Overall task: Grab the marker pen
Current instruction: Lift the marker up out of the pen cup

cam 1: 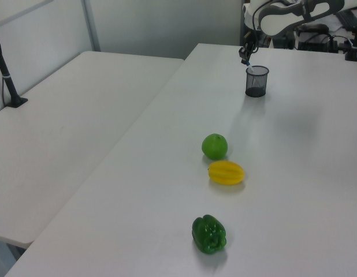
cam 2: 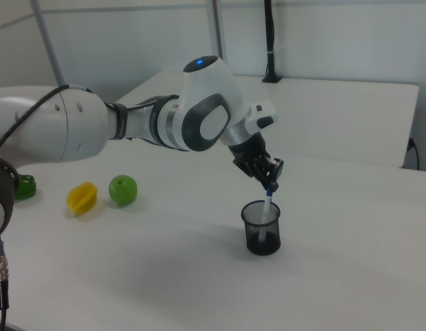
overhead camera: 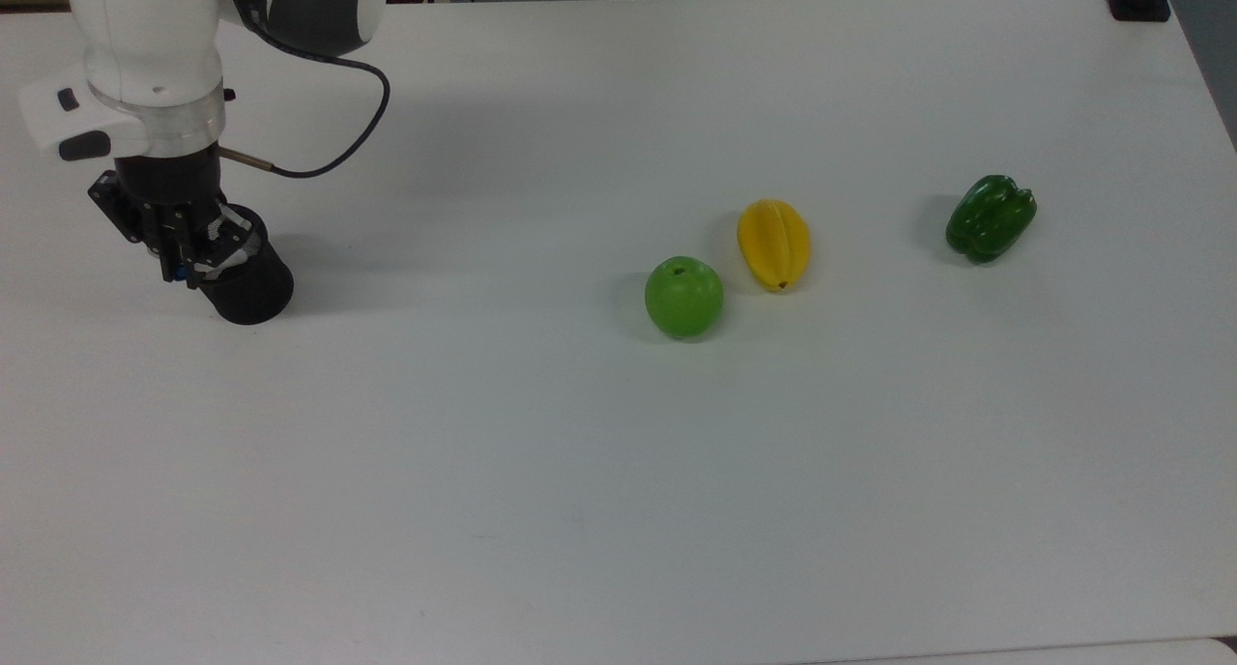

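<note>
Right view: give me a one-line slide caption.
Hand grips the marker pen, its lower end inside the black mesh cup.

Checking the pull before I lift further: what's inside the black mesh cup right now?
The marker pen stands in the mesh cup, its top gripped by the pincer. Its lower end and the cup's bottom are covered by the mesh wall.

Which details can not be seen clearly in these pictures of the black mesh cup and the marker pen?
- Lower end of the white, blue-capped marker pen: in the right view, hidden inside the black mesh cup.
- Marker's printed label: too small to read in the right view.
- Cup's inside: in the top view, the black two-finger gripper covers the cup opening.
- Pen in the left view: too small above the cup.
</note>
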Available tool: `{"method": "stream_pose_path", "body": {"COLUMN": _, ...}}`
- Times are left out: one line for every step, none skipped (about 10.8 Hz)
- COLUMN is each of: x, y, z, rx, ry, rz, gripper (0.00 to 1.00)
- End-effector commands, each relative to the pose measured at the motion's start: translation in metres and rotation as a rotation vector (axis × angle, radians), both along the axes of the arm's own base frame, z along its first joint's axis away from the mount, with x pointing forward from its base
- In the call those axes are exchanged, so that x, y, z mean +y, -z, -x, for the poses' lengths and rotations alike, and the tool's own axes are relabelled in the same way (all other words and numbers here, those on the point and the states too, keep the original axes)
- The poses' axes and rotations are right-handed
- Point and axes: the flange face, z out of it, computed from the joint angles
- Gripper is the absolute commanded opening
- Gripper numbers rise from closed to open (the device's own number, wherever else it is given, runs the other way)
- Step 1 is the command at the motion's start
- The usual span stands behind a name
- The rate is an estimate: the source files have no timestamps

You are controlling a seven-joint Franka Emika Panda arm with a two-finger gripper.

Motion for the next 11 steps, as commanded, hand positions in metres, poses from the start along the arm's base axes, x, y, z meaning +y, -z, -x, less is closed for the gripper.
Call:
{"method": "stream_pose_path", "body": {"x": -0.009, "y": -0.045, "z": 0.017, "rx": -0.046, "ry": 0.031, "rz": 0.019, "gripper": 0.0}}
{"method": "stream_pose_path", "body": {"x": -0.011, "y": -0.062, "z": 0.021, "rx": -0.058, "ry": 0.04, "rz": 0.019, "gripper": 0.0}}
{"method": "stream_pose_path", "body": {"x": -0.009, "y": -0.078, "z": 0.024, "rx": -0.079, "ry": 0.041, "rz": 0.02, "gripper": 0.0}}
{"method": "stream_pose_path", "body": {"x": -0.008, "y": -0.094, "z": 0.028, "rx": -0.096, "ry": 0.046, "rz": 0.015, "gripper": 0.0}}
{"method": "stream_pose_path", "body": {"x": -0.004, "y": -0.106, "z": 0.031, "rx": -0.108, "ry": 0.047, "rz": 0.009, "gripper": 0.0}}
{"method": "stream_pose_path", "body": {"x": 0.002, "y": -0.116, "z": 0.035, "rx": -0.104, "ry": 0.044, "rz": 0.001, "gripper": 0.0}}
{"method": "stream_pose_path", "body": {"x": 0.008, "y": -0.126, "z": 0.04, "rx": -0.095, "ry": 0.044, "rz": -0.004, "gripper": 0.0}}
{"method": "stream_pose_path", "body": {"x": 0.013, "y": -0.139, "z": 0.046, "rx": -0.091, "ry": 0.056, "rz": -0.039, "gripper": 0.0}}
{"method": "stream_pose_path", "body": {"x": 0.023, "y": -0.159, "z": 0.047, "rx": -0.104, "ry": 0.06, "rz": -0.093, "gripper": 0.0}}
{"method": "stream_pose_path", "body": {"x": 0.038, "y": -0.171, "z": 0.048, "rx": -0.066, "ry": 0.052, "rz": -0.135, "gripper": 0.0}}
{"method": "stream_pose_path", "body": {"x": 0.057, "y": -0.177, "z": 0.049, "rx": -0.019, "ry": 0.034, "rz": -0.151, "gripper": 0.0}}
